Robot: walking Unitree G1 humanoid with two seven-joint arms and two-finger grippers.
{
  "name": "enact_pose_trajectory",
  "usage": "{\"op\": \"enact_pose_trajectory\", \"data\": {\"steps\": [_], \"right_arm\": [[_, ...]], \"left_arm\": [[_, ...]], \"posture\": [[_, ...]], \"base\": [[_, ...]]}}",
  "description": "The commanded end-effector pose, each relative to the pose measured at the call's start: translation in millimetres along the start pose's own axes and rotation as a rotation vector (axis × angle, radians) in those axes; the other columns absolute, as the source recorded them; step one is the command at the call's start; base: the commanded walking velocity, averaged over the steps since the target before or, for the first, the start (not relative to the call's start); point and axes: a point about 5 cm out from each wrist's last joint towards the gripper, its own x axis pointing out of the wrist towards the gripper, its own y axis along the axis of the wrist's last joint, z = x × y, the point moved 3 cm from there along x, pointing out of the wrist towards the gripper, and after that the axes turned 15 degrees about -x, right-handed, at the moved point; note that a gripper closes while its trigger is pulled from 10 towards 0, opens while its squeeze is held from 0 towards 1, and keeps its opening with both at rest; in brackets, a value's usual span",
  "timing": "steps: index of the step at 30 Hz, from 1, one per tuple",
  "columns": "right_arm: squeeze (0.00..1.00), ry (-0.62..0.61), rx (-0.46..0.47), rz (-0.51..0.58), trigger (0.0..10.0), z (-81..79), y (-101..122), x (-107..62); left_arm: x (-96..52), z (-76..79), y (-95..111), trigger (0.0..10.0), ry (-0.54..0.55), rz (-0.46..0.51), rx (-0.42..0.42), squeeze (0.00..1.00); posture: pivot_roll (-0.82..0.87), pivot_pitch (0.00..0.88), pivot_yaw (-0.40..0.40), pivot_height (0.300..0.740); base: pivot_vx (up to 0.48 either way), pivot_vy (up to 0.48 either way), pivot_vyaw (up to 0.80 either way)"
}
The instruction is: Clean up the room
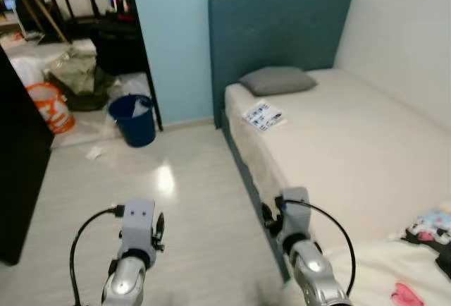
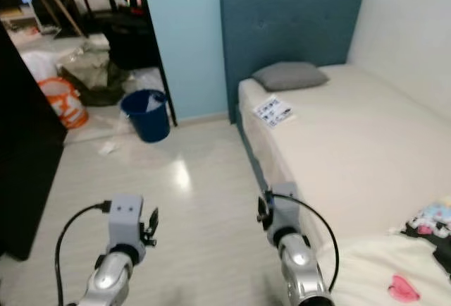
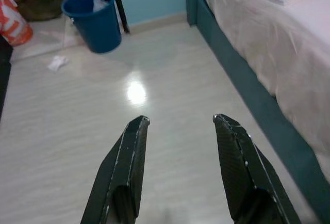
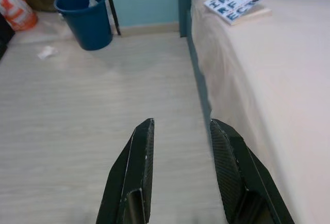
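Progress: little of the tidying is judged done; nothing is held, and loose things are seen on both floor and bed.
Left gripper [image 3: 180, 172]: released, fingers spread, held over bare floor [image 1: 176, 207] at lower left of the head view.
Right gripper [image 4: 180, 175]: released too, nothing between its fingers, held beside the bed's edge at lower centre.
Left to do, floor: a crumpled white scrap [image 1: 94, 153] lies near the bucket [image 1: 134, 119], left of centre; bags and clutter are piled in the upper left corner.
Left to do, bed: a booklet [image 1: 263, 115] lies flat just in front of the pillow [image 1: 277, 80]; clothes [image 1: 430, 228] and a pink item [image 1: 405, 295] are bunched at lower right.
Bucket: blue, round, plastic by its look, with something pale inside.
Bed [image 1: 352, 144]: smooth beige sheet over a teal frame; padded, stitched headboard [image 1: 282, 24].
Pillow: grey, soft, flattened.
Floor: pale planks, glossy, with a bright glare spot.
Booklet: thin, printed, glossy cover.
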Motion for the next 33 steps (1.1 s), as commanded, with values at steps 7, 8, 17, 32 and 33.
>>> {"op": "enact_pose_trajectory", "data": {"steps": [7, 8, 17, 32, 33], "right_arm": [[0.00, 0.027, 0.017, 0.006, 10.0, -10.9, 3.5, 2.1], [0.00, 0.024, 0.017, 0.007, 10.0, -10.4, 3.7, 2.0], [0.00, 0.010, 0.023, 0.006, 10.0, -8.3, 3.0, 1.3], [0.00, 0.022, 0.024, 0.003, 10.0, -7.9, 3.0, 1.5], [0.00, 0.022, 0.024, 0.003, 10.0, -7.9, 3.0, 1.5]], "left_arm": [[-0.3, -8.4, -4.6, 10.0, 0.038, -0.018, 0.010, 0.00], [-0.7, -7.9, -5.4, 10.0, 0.035, -0.021, 0.009, 0.00], [-1.2, -8.6, -6.0, 10.0, 0.029, -0.027, 0.015, 0.00], [-2.3, -8.1, -6.9, 10.0, 0.039, -0.024, 0.007, 0.00], [-2.3, -8.1, -6.9, 10.0, 0.039, -0.024, 0.007, 0.00]], "posture": [[-0.04, 0.115, 0.009, 0.740], [-0.04, 0.115, 0.013, 0.740], [-0.04, 0.116, 0.020, 0.740], [-0.04, 0.116, 0.007, 0.740], [-0.04, 0.116, 0.007, 0.740]], "base": [[0.341, 0.000, 0.00], [0.337, 0.000, 0.00], [0.336, 0.000, 0.00], [0.332, 0.000, -0.14], [0.330, 0.000, -0.80]]}}
